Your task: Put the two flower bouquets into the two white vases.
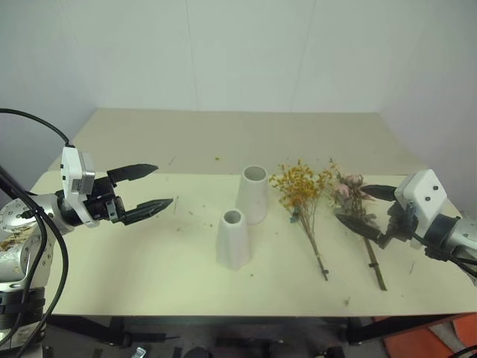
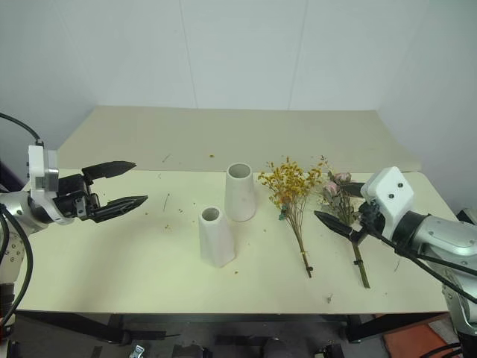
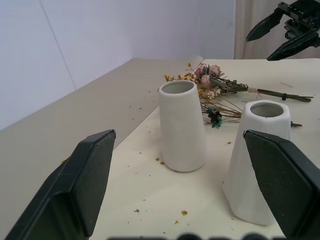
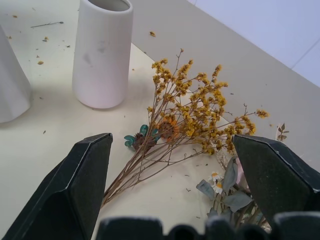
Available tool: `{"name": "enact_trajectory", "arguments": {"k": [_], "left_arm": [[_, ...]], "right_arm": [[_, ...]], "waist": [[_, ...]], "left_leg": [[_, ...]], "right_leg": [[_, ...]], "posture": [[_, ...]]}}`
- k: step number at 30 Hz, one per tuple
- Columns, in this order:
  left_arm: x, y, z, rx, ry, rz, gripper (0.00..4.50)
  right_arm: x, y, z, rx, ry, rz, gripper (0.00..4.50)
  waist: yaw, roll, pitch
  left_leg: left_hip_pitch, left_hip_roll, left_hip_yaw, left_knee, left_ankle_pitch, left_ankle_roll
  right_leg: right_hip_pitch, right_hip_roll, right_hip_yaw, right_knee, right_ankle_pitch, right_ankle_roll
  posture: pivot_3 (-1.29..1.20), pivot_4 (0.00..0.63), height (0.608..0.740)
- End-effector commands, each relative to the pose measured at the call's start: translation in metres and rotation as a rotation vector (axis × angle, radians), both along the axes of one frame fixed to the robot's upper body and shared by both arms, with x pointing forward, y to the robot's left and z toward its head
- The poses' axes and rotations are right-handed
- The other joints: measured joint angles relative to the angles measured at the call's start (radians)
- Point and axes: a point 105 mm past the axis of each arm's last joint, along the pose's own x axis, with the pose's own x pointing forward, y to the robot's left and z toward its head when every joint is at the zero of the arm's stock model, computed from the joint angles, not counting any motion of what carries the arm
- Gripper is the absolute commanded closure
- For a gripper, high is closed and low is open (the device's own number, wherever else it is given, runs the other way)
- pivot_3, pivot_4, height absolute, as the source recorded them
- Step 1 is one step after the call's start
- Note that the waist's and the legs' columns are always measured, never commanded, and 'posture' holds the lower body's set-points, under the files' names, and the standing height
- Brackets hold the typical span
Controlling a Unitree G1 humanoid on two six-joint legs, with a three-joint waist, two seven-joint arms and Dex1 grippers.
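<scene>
Flowers lie loose on the pale surface [image 1: 149, 253] beside two matte white tapered vases [image 1: 252, 194], so the right tool [image 1: 363, 206], fingers apart over the mixed pink bouquet [image 1: 350, 190], should clamp low on its stems, clear of the yellow dried bunch [image 1: 299, 185], while the left tool [image 1: 145, 190] waits empty, fingers apart.

Two plain white tapered vases stand upright and empty on the pale worktop. The shorter vase [image 1: 233, 239] sits nearer the front edge; the taller vase [image 1: 253, 194] stands just behind it and slightly to its right. To their right, two bouquets lie flat, stems pointing toward the front edge: a yellow dried-flower bunch [image 1: 303, 194], then a mixed bunch of pink roses and daisies [image 1: 352, 195] beside it.
</scene>
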Motion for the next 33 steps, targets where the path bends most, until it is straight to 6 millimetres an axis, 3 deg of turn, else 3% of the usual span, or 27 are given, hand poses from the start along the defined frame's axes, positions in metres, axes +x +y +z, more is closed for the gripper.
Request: {"name": "enact_trajectory", "arguments": {"k": [1, 14, 22, 25, 33], "left_arm": [[-0.002, 0.001, 0.011, 0.015, -0.054, 0.005, 0.02], [-0.004, -0.004, 0.013, 0.000, -0.058, -0.029, 0.02], [0.010, -0.039, 0.032, 0.117, -0.119, -0.157, 0.02], [0.005, -0.069, 0.046, 0.101, -0.140, -0.326, 0.02], [0.001, -0.098, 0.044, 0.174, -0.120, -0.485, 0.02]], "right_arm": [[0.001, -0.002, 0.014, -0.003, -0.058, -0.009, 0.00], [0.002, -0.006, 0.005, -0.032, 0.007, -0.027, 0.00], [0.013, 0.001, -0.001, -0.085, 0.113, -0.030, 0.00], [0.025, 0.002, -0.019, -0.092, 0.280, -0.098, 0.00], [0.032, 0.023, -0.038, -0.055, 0.489, -0.161, 0.00]], "waist": [[0.000, 0.000, 0.000], [0.000, 0.000, 0.000], [0.005, 0.000, 0.000], [0.000, 0.000, 0.000], [-0.002, 0.000, 0.000]], "left_leg": [[0.000, 0.000, 0.000, 0.000, 0.000, 0.000], [0.000, 0.000, 0.000, 0.000, 0.000, 0.000], [0.000, 0.000, 0.000, 0.001, 0.000, 0.000], [-0.001, 0.000, 0.000, 0.001, 0.000, 0.001], [-0.004, 0.000, -0.001, 0.002, 0.000, 0.001]], "right_leg": [[0.000, 0.000, 0.000, 0.000, 0.000, 0.000], [0.000, 0.000, 0.000, 0.000, 0.000, 0.000], [0.001, 0.000, 0.000, 0.000, 0.000, 0.000], [0.000, 0.000, 0.000, 0.000, 0.000, 0.000], [-0.003, 0.000, 0.000, 0.000, 0.000, 0.000]], "posture": [[0.00, 0.150, 0.740], [0.00, 0.150, 0.740], [0.00, 0.150, 0.740], [0.00, 0.150, 0.740], [0.00, 0.150, 0.740]]}}
